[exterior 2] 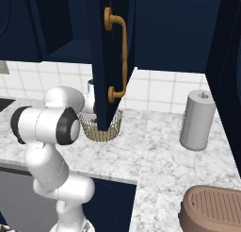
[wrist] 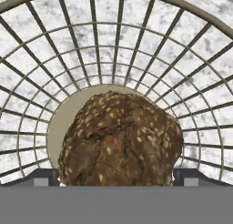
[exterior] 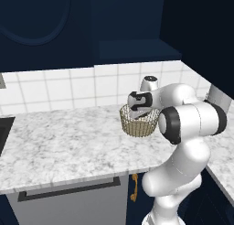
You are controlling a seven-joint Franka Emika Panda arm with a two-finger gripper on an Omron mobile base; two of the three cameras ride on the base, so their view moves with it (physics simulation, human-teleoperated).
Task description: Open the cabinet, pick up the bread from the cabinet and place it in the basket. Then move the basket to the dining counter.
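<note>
Brown and speckled, the bread [wrist: 119, 141] sits between the two dark finger tips of the gripper [wrist: 116, 176], directly over the solid floor of the basket [wrist: 27, 68]; whether it already rests on that floor or hangs just above it cannot be told. The fingers stand at the loaf's two flanks, apparently clenched on it, so the release is likely the step in hand. A lumpy crust like this should be light and firm enough for a side pinch without crushing, and rough enough not to slip. From the left base camera the gripper [exterior: 137, 113] dips into the basket [exterior: 139, 125], which stands on the marbled counter [exterior: 68, 146] near the tiled wall. The basket looks stiff and light, probably best taken by its thicker rim, one finger inside the wire wall and one outside. From the right, the basket [exterior 2: 116, 125] is partly hidden by the open cabinet door [exterior 2: 106, 56] with its brass handle [exterior 2: 123, 52], a thing to clear when lifting away.
</note>
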